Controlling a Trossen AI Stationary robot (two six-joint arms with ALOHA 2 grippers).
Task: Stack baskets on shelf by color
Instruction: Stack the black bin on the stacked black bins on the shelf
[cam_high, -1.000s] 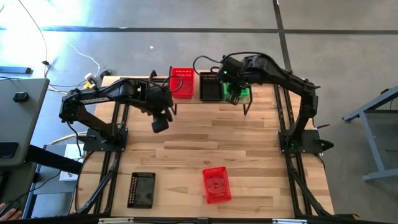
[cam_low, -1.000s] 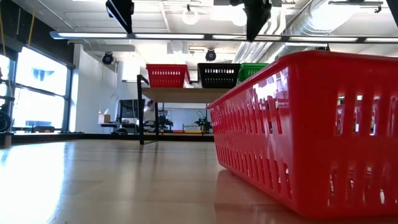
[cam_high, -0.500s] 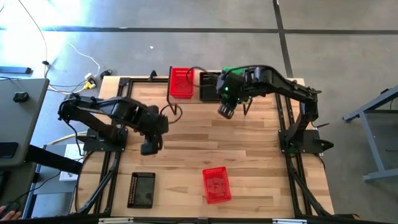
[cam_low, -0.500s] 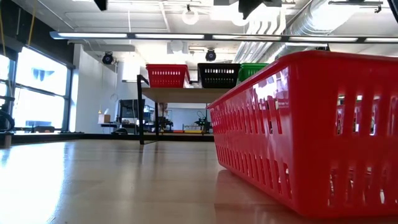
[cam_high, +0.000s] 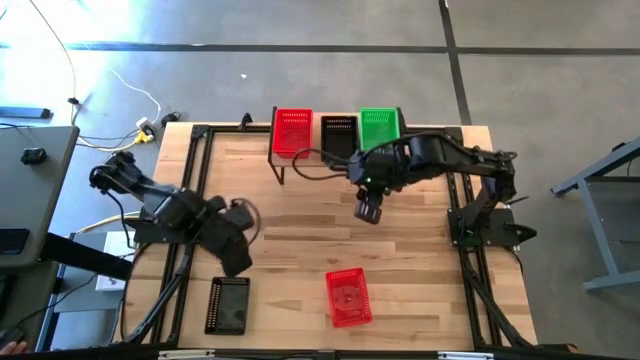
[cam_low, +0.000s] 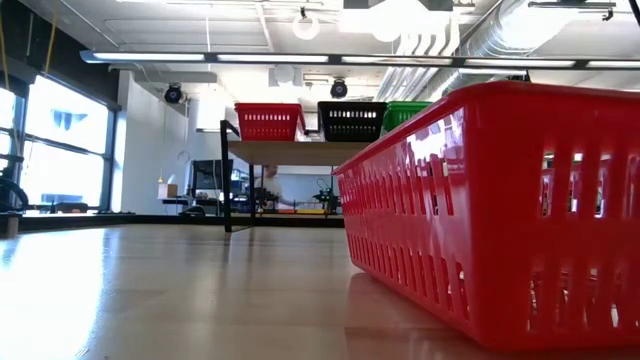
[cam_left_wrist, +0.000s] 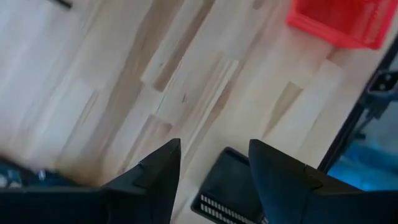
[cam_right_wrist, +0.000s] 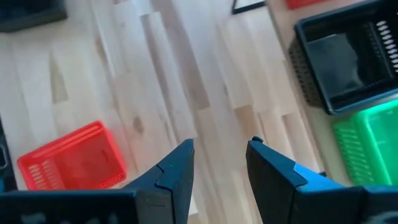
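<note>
Five baskets were counted in the high view: two red, two black and one green. Three of them were lined up on the shelf (cam_high: 290, 157) at the far edge of the table (cam_high: 420, 260), with a red basket (cam_high: 292, 132) at the left end, a black basket (cam_high: 338, 137) in the middle and the green basket (cam_high: 380, 129) at the right end, each just beside its neighbour. Whether any of these was a stack of several could not be told from above. Two further baskets were seen lying on the tabletop near its front edge: a second red basket (cam_high: 348, 297) about the middle and a second black basket (cam_high: 228, 304) well apart to its left.

Two grippers were seen, both empty. The left gripper (cam_high: 234, 259) was held above the table close to the loose black basket, its fingers (cam_left_wrist: 283, 171) spread apart with nothing between them. The right gripper (cam_high: 368, 208) was held over bare wood in front of the shelf, its fingers (cam_right_wrist: 177, 171) likewise parted and gripping nothing.
</note>
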